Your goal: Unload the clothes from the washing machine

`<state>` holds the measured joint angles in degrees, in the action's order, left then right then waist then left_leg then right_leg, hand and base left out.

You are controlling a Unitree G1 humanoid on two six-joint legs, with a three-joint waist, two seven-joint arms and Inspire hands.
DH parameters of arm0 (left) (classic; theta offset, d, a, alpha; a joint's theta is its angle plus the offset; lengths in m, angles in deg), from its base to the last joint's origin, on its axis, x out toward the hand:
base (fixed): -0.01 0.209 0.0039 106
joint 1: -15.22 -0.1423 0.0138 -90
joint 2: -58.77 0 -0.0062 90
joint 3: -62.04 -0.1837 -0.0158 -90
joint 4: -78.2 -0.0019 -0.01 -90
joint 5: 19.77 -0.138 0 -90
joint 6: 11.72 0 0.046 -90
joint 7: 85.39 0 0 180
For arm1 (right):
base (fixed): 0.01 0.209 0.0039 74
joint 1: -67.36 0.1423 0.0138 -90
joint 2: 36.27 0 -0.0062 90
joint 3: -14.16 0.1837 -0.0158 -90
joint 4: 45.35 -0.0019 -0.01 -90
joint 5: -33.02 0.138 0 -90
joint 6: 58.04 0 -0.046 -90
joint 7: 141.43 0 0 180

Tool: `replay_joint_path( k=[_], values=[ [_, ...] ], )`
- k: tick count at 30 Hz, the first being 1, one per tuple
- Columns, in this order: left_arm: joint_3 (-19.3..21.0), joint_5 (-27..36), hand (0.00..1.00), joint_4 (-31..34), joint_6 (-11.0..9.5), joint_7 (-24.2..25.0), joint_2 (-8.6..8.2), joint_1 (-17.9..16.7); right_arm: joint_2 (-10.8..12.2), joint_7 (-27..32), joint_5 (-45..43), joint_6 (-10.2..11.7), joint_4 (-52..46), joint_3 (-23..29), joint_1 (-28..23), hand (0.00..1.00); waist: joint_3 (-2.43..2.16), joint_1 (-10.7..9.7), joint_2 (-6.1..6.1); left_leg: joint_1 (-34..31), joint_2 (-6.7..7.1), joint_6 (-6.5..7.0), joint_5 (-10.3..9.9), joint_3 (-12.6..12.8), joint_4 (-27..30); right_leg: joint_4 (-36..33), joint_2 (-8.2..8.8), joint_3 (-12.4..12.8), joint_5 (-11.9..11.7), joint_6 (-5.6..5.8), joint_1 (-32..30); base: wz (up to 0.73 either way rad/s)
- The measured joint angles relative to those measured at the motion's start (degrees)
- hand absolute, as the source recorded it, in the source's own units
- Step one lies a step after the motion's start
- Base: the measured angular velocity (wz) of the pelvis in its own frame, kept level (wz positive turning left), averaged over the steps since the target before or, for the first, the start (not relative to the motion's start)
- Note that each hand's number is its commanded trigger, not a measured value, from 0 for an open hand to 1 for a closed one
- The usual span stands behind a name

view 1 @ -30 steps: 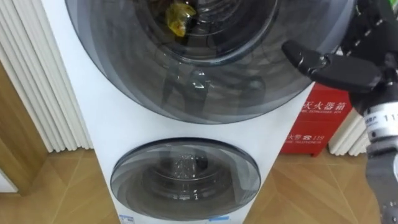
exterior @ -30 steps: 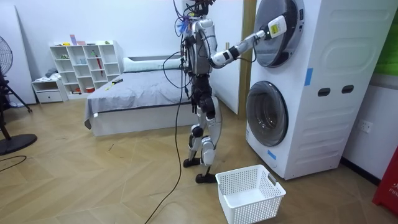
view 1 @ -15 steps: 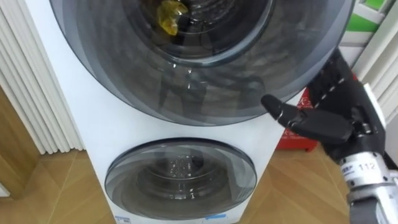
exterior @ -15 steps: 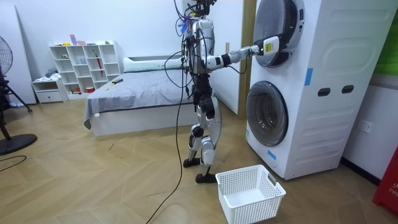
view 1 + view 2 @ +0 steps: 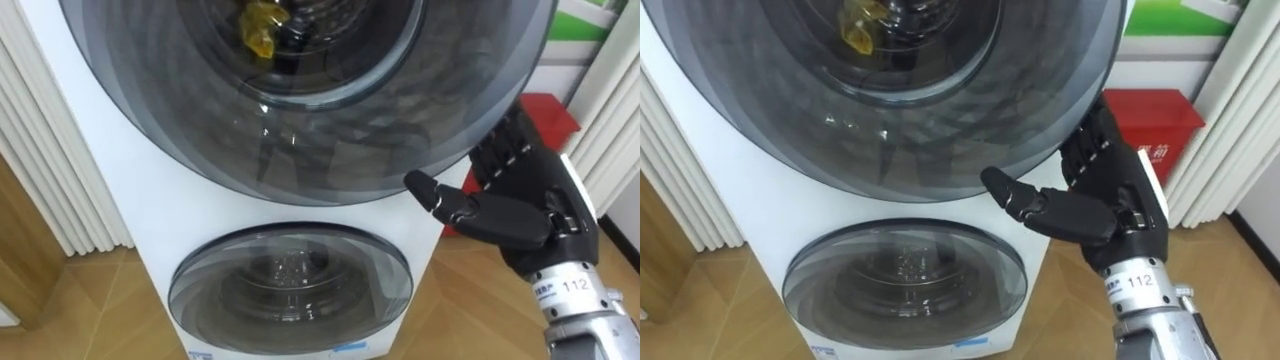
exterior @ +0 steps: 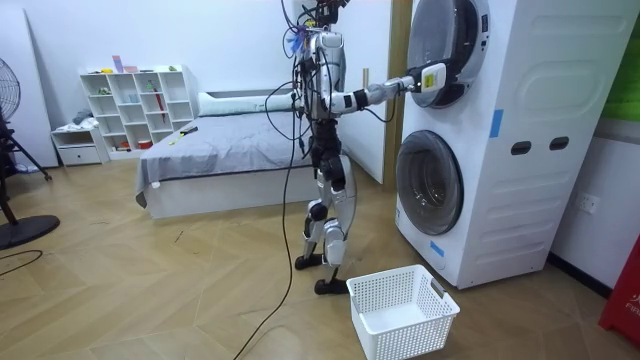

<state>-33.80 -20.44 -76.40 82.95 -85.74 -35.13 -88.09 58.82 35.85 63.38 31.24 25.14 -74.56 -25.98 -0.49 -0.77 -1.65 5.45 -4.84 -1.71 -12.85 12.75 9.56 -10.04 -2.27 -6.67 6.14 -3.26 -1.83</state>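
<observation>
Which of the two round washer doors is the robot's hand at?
The upper door: the right hand is open at its lower right rim, and something yellow shows behind its glass. The lower door is beneath, apart from the hand.

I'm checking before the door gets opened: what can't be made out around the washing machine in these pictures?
- Yellow item behind the upper door, left eye view: cut off by the top edge and dimmed by the tinted glass, so its kind is unclear.
- Right hand at that door's rim, both eye views: dark against dark, so contact is unclear.
</observation>
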Motion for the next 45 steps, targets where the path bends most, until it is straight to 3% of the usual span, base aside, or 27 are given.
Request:
replay_joint_path(
  k=[5, 12, 31, 39, 45],
  values=[
    [0.0, -0.28, 0.0, -0.01, -0.02, 1.11, 0.29, 0.27, -0.23, -1.52, 1.36, -2.61, -2.22, 0.02, 0.01, 0.0, -0.03, -0.19, -0.03, -0.11, -0.19, 0.0, 0.0, 1.23, -0.01, -0.91, -0.32, 1.28, -0.01, -0.13, -1.11, -0.16],
    [-0.1, -2.35, 0.0, -0.13, -0.17, 1.12, 0.6, 1.04, -0.27, -3.29, 1.14, -3.27, -2.27, -0.07, 1.91, 0.0, 0.13, -0.19, -0.55, -0.29, -0.44, -0.16, 0.09, 1.37, 0.0, -1.85, -0.69, 1.96, 0.24, -0.74, -2.12, -0.06],
    [-2.4, -2.63, 0.0, -0.5, -0.18, 1.48, 1.17, 2.73, -0.34, -7.01, 0.72, -3.26, -2.51, -0.17, 3.02, 0.0, 0.26, -0.93, -0.55, 0.12, -0.66, -0.48, 0.28, 2.1, -0.08, -1.62, -1.26, 3.54, 0.05, -1.06, -2.31, -0.04],
    [-6.86, -2.62, 0.0, -3.13, -0.1, 1.79, 1.22, 5.65, -0.16, -11.21, 0.61, -2.85, -2.51, -0.36, 3.01, 0.0, 0.67, -2.29, 0.45, 0.14, -0.54, -0.48, 0.28, 2.29, -0.1, -1.77, -1.19, 4.29, 0.05, -1.05, -2.5, -0.02],
    [-8.46, -2.67, 0.0, -4.17, -0.11, 2.16, 1.44, 7.74, 0.0, -11.92, 0.57, -1.35, -2.52, -2.65, 2.79, 0.0, 0.54, -3.44, 1.01, -0.12, -0.57, -0.47, 0.28, 2.98, -0.05, -2.38, -1.24, 4.78, 0.04, -1.06, -3.28, -0.06]
  ],
)
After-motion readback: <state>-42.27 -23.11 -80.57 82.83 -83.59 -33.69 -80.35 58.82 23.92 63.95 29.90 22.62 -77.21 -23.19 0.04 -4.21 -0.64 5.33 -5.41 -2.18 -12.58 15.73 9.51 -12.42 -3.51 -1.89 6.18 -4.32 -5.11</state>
